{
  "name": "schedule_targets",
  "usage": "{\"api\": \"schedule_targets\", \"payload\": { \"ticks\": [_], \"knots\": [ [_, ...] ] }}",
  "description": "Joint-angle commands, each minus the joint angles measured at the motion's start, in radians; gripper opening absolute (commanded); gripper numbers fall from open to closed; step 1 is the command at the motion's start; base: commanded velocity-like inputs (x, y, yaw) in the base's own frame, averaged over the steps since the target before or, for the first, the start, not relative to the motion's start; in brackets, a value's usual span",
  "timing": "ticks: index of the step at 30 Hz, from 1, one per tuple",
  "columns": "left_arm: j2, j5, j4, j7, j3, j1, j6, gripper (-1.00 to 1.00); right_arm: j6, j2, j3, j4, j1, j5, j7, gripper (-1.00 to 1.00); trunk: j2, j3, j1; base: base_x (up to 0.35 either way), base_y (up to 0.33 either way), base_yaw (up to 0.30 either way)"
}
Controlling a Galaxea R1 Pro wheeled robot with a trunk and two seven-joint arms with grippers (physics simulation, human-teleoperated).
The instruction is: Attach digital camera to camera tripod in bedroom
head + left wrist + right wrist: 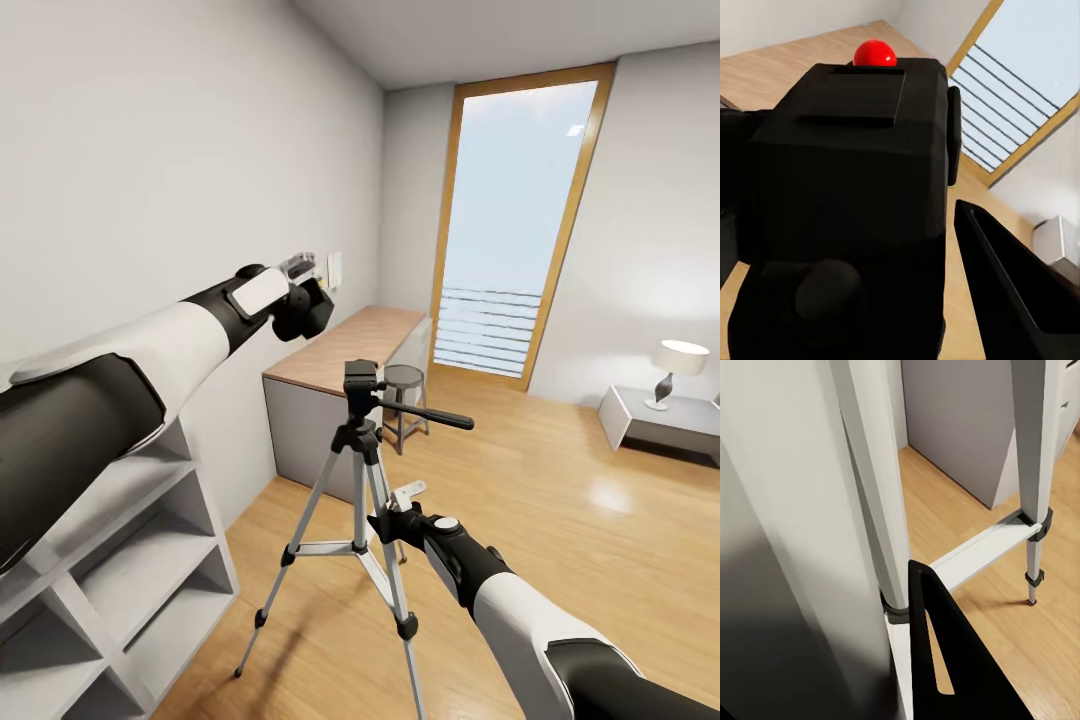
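Observation:
The digital camera point(847, 172), a black box with a red dot on top, fills the left wrist view with a dark finger point(1012, 292) beside it. In the head view my left gripper point(308, 300) is shut on the camera point(312, 316), held up and to the left of the camera tripod point(362, 470). The tripod stands on the wood floor, its black head point(361, 383) bare and its pan handle pointing right. My right gripper point(388, 522) sits low against a silver leg point(881, 510), one finger point(937, 660) pressed to it, seemingly shut on the leg.
A grey desk with a wooden top point(345, 350) and a round stool point(403, 385) stand behind the tripod. A white cube shelf point(120, 570) is close at the left. A tall window point(515, 230) is ahead, and a lamp point(678, 365) sits on a low table at the right.

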Motion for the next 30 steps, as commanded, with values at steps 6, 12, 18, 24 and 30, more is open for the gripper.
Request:
{"api": "schedule_targets", "payload": {
  "ticks": [6,12,18,24,30],
  "knots": [
    [0.006,-0.066,-0.025,-0.222,-0.097,-0.001,-0.015,-1.00,0.005,0.000,0.008,0.000,0.000,0.011,0.003,-1.00,-0.002,-0.002,0.001,0.000,0.000,0.000],
    [0.057,-0.128,-0.004,-0.827,-0.165,-0.001,-0.017,-1.00,0.005,0.000,0.008,0.000,0.000,0.011,0.003,-1.00,-0.002,-0.002,0.001,0.000,0.000,0.000],
    [0.084,-0.132,0.027,-0.928,-0.169,-0.001,-0.017,-1.00,0.005,0.000,0.009,0.000,0.000,0.011,0.003,-1.00,-0.002,-0.002,0.001,0.000,0.000,0.000],
    [0.087,-0.143,0.017,-0.943,-0.175,0.000,-0.068,-1.00,0.005,0.000,0.008,-0.002,0.000,0.011,0.003,-1.00,-0.002,-0.002,0.001,0.000,0.000,0.000],
    [0.103,-0.203,-0.002,-1.030,-0.190,0.000,-0.089,-1.00,0.005,0.000,0.008,-0.002,0.000,0.011,0.003,-1.00,-0.002,-0.002,0.001,0.000,0.000,0.000]
  ]
}}
